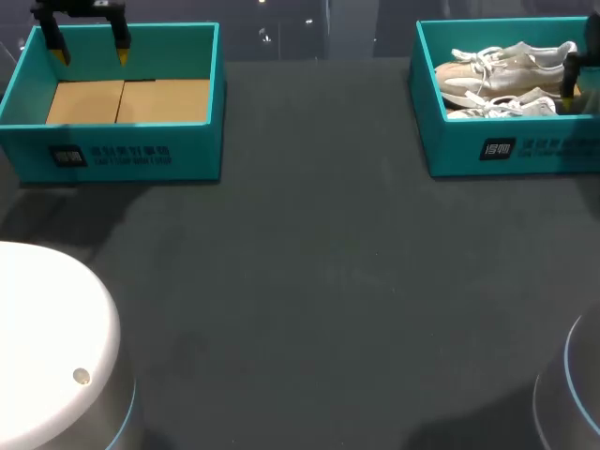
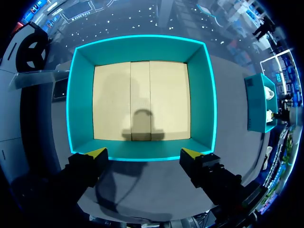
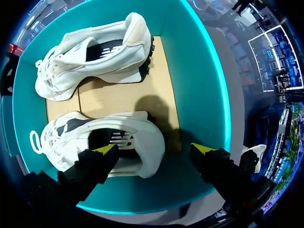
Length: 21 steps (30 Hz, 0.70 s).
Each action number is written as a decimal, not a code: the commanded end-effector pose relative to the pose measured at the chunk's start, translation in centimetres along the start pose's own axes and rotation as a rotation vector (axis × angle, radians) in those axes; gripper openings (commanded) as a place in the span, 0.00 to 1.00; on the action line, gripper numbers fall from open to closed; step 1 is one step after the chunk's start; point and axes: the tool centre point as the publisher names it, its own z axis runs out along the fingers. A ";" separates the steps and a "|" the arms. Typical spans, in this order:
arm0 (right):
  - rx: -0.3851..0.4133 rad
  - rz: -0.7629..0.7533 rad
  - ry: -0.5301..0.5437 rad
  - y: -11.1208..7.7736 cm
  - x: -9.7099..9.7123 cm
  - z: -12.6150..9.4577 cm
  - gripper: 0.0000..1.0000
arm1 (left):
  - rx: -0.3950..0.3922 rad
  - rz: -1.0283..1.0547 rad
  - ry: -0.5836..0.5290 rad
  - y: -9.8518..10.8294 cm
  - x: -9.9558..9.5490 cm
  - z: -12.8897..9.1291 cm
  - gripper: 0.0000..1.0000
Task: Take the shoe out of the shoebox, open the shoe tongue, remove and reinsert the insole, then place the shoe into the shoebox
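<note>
The dark table (image 1: 328,281) is carrying two teal boxes, well apart; the left shoebox (image 1: 122,155) is sitting at the upper left of the head view and the right shoebox (image 1: 450,150) at the upper right, with a wide stretch of tabletop lying between them.

The left gripper (image 1: 91,52) is hanging over the far side of the left shoebox; its claw is standing spread, pinching nothing. In the left wrist view its shadow is falling on that box's brown cardboard floor (image 2: 142,99), and both yellow tips are showing just outside the box's near wall.

The right shoebox is holding the task's things: two pale lace-up shoes lying on their soles, one beside the other, toes pointing the same way. The right gripper (image 3: 154,148) is hovering over the heel end of this box; its claw is also standing spread. One finger is showing over the heel of the nearer shoe (image 3: 95,137), while the other is showing over the box's teal wall (image 3: 199,71); whether the first finger is touching the shoe cannot be told. The farther shoe (image 3: 95,52) is lying ahead of the gripper, against the opposite wall, with bare cardboard showing between the two.

A white rounded housing (image 1: 47,328) is filling the lower left corner of the head view, and a grey one (image 1: 572,394) is sitting at the lower right.
</note>
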 end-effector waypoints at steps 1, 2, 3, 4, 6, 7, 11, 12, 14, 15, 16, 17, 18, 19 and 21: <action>-0.007 -0.005 0.006 0.0 -0.1 0.9 0.98 | 0.000 0.000 0.000 0.0 0.0 0.0 1.00; -0.008 -0.009 0.009 0.0 -0.1 1.0 0.98 | 0.000 0.000 0.000 0.0 0.0 0.0 1.00; -0.008 -0.010 0.009 0.0 -0.1 1.2 0.99 | 0.000 0.000 0.000 0.0 0.0 0.0 1.00; -0.008 -0.013 0.005 0.1 -0.1 1.4 1.00 | 0.000 0.000 0.000 0.0 0.0 0.0 1.00; -0.008 -0.016 0.003 0.1 -0.1 1.6 0.99 | 0.000 0.000 0.000 0.0 0.0 0.0 1.00; -0.009 -0.018 0.002 0.2 -0.1 1.7 0.99 | 0.000 0.000 0.000 0.0 0.0 0.0 1.00; -0.008 -0.022 0.005 0.3 -0.3 2.1 0.96 | 0.000 0.000 0.000 0.0 0.0 0.0 1.00; -0.008 -0.022 0.006 0.3 -0.4 2.2 0.95 | 0.000 0.000 0.000 0.0 0.0 0.0 1.00; -0.008 -0.025 0.010 0.4 -0.6 2.5 0.93 | 0.000 0.000 0.000 0.0 0.0 0.0 1.00; -0.006 -0.025 0.010 0.4 -0.6 2.6 0.93 | 0.000 0.000 0.000 0.0 0.0 0.0 1.00; -0.004 -0.026 0.010 0.4 -0.6 2.7 0.89 | 0.000 0.000 0.000 0.0 0.0 0.0 1.00; -0.003 -0.027 0.011 0.4 -0.7 2.8 0.86 | 0.000 0.000 0.000 0.0 0.0 0.0 1.00; -0.001 -0.027 0.011 0.4 -0.8 2.9 0.81 | 0.000 0.000 0.000 0.0 0.0 0.0 1.00; 0.001 -0.028 0.011 0.4 -0.8 2.9 0.74 | 0.000 0.000 0.000 0.0 0.0 0.0 1.00; 0.008 -0.034 0.010 0.4 -0.8 3.0 0.64 | 0.000 0.000 0.000 0.0 0.0 0.0 1.00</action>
